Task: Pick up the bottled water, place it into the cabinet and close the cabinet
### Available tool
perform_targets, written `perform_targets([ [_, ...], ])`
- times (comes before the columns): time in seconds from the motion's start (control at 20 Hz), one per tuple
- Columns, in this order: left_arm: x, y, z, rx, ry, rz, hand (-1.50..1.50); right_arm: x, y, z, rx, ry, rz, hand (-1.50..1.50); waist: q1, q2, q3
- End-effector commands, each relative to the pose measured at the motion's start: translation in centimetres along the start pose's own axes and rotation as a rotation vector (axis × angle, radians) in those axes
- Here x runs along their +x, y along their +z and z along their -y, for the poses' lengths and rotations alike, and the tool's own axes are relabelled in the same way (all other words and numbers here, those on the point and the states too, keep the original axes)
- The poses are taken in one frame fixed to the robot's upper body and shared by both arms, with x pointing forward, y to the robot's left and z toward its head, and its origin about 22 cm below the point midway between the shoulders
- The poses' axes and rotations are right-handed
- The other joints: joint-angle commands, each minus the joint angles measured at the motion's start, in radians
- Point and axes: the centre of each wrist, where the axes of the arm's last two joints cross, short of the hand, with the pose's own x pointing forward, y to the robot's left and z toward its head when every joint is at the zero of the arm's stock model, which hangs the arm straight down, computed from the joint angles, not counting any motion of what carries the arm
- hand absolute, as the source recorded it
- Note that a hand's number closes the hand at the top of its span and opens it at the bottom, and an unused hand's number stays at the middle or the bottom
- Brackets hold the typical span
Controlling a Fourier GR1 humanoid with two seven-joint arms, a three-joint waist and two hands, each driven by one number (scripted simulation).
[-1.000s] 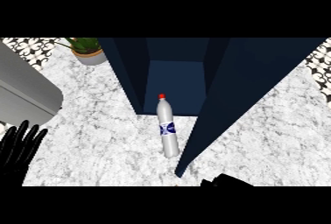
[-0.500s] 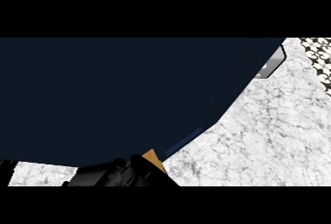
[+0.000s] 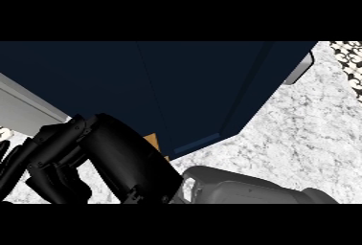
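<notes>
Filling most of the view, the dark navy cabinet (image 3: 176,86) leaves bare white marble surface (image 3: 297,139) mainly at the right. The right hand (image 3: 106,158) sits low against it, fingers curled; the left hand's (image 3: 10,165) fingers spread. Bottled water hidden; no writing legible.

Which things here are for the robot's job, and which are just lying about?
For the job: dark blue cabinet, its tan handle, right hand. Bottled water is not visible.
Lying about: marble counter, grey object at left, resting left hand at left edge.
</notes>
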Motion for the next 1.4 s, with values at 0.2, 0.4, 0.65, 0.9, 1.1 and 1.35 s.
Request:
perform_targets([
  [0.2,1.5,-0.2,0.2,0.016,-0.014,0.016,-1.50,-3.0,-2.3,4.1,0.239,-0.087,-0.148,1.50,-0.025,0.004,0.000],
  [0.4,2.1,0.1,-0.1,0.038,-0.031,-0.011,-1.50,-3.6,-2.5,7.8,0.170,-0.066,-0.098,1.50,-0.039,-0.001,0.000],
  [0.65,3.0,0.4,0.5,0.020,-0.027,-0.008,-1.50,-3.3,-3.4,11.8,0.074,-0.046,-0.046,1.50,-0.033,-0.002,0.000],
  [0.9,1.7,-1.6,0.1,0.043,-0.018,0.007,-1.50,-2.4,-5.0,13.5,-0.083,0.060,-0.003,1.50,-0.050,0.002,-0.001],
  [1.1,3.0,0.0,0.6,0.036,-0.035,-0.002,-1.50,-3.2,-3.5,17.5,-0.198,0.097,-0.024,1.50,-0.031,-0.001,0.000],
  [1.35,3.4,-1.0,-0.5,0.010,-0.016,-0.013,-1.50,-2.7,-4.0,18.2,-0.268,0.139,0.006,1.50,-0.033,0.002,-0.001],
])
